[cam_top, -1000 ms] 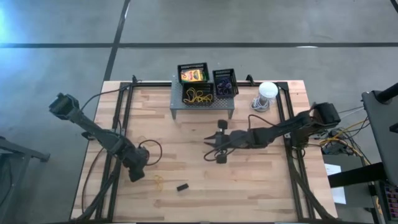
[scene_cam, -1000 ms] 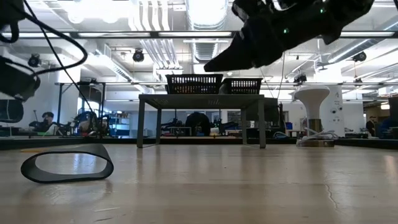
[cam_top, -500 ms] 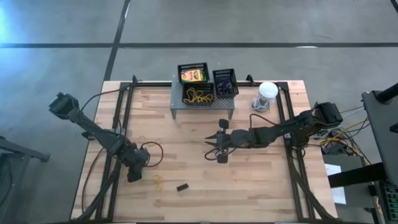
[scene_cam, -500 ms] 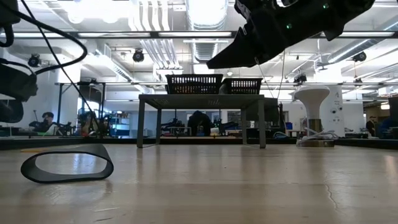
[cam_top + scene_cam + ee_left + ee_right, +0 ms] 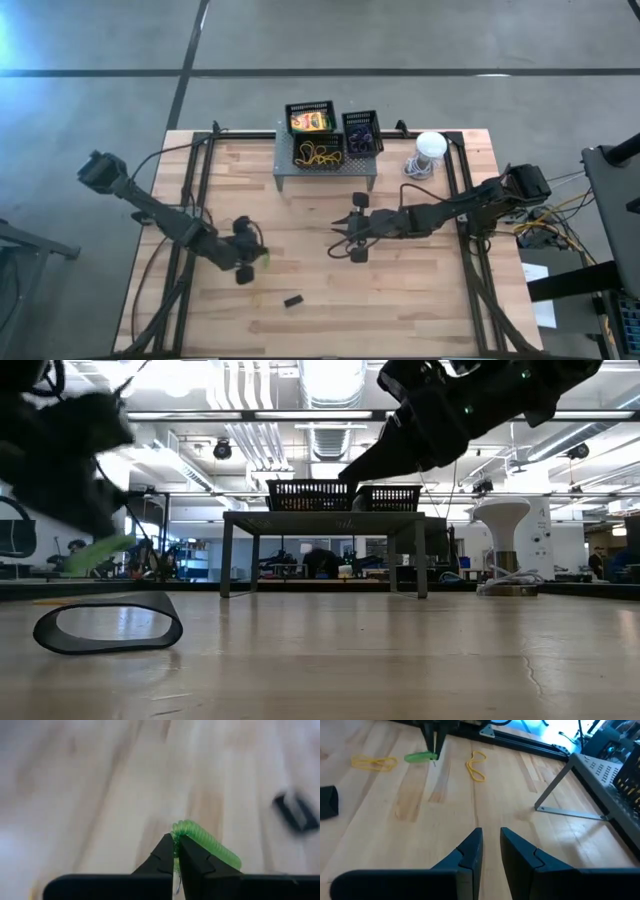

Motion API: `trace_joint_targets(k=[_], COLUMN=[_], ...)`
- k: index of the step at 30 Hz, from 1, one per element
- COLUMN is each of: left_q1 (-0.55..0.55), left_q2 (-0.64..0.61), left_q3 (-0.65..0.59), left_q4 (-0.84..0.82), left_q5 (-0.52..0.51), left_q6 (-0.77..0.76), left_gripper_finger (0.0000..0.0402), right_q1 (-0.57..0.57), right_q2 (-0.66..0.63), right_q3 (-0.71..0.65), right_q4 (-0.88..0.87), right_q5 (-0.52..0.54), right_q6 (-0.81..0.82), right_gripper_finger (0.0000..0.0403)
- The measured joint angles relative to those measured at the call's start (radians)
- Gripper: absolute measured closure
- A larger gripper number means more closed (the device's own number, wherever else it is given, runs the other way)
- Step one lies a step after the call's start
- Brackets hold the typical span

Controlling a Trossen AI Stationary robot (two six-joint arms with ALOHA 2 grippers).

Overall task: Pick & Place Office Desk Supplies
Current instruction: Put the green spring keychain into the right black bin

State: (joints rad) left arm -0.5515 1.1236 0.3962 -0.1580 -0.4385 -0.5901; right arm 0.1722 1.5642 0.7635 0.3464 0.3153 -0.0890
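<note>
Having closed within the last second, the left pincer (image 5: 176,851) is now clamping the green rubber band (image 5: 207,841) and carrying it off the worktop (image 5: 420,300)'s left side toward the baskets (image 5: 320,135); the right pincer (image 5: 490,841) is hovering mid-worktop, slightly apart, empty.
</note>
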Motion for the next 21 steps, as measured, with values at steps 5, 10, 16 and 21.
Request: trace_joint_targets(k=[5,10,16,21], left_q1=[0.094,0.231,0.370,0.394], left_q2=[0.000,-0.001,-0.001,-0.001], left_q3=[0.002,0.002,0.003,0.003], left_q4=[0.255,0.431,0.537,0.592], left_q5=[-0.130,-0.172,-0.179,-0.195], left_q6=[0.242,0.434,0.460,0.460], left_gripper_finger=[0.0390,0.0391,0.0391,0.0391], right_q1=[-0.002,-0.026,-0.032,-0.042], right_q2=[0.013,0.080,0.252,0.384], right_q3=[-0.002,-0.003,-0.003,0.016], right_q4=[0.017,0.101,0.474,0.857], right_q5=[-0.005,-0.077,-0.133,-0.033], right_q6=[0.069,0.183,0.242,0.238], right_gripper_finger=[0.0342,0.0331,0.0275,0.0238])
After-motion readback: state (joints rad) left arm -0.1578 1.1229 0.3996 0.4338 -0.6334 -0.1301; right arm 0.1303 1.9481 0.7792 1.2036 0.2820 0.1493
